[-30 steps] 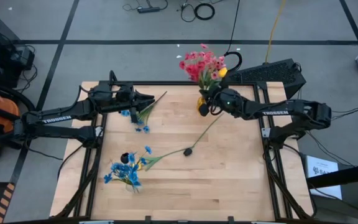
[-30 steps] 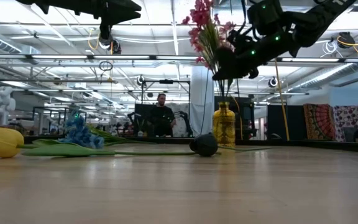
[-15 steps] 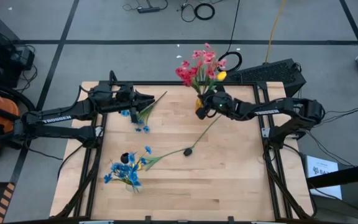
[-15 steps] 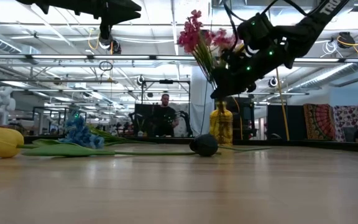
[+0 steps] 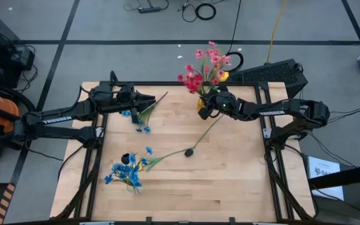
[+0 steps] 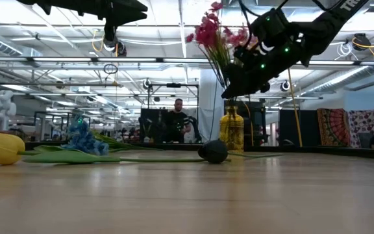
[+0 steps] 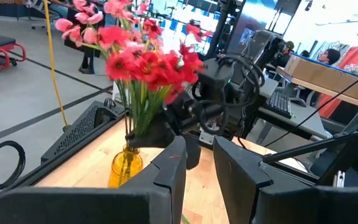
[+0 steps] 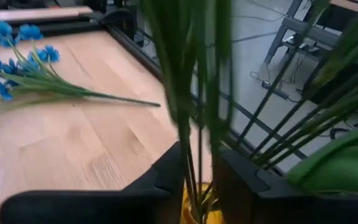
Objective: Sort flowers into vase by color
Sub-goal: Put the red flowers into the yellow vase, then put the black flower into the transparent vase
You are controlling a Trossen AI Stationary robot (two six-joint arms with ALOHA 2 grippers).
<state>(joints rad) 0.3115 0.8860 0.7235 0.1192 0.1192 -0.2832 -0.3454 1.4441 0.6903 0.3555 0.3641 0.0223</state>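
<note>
A yellow vase stands at the table's far edge with pink and red flowers in it; it also shows in the low view. My right gripper is opening around their green stems just above the vase mouth. My left gripper hovers high over a blue sprig lying on the table; it is empty, with a narrow gap between its fingers. A dark-headed flower lies flat mid-table. A dark vase with blue flowers stands at the near left, a yellow bud beside it. My right gripper has the green stems of the pink and red flowers between its two parting fingers, a little above the yellow vase's mouth. The fingers come from the table's right, slanting down, and lie across the stems. The stems' lower ends stay in the vase and the blooms stand above.
The black table frame runs around the wooden top. Bare wood lies at the near right. A person stands in the room far behind the table in the low view.
My right gripper has sunk slightly, staying on the stems. The pink and red blooms tipped toward the left, then swung back more upright. The vase has stayed in place.
</note>
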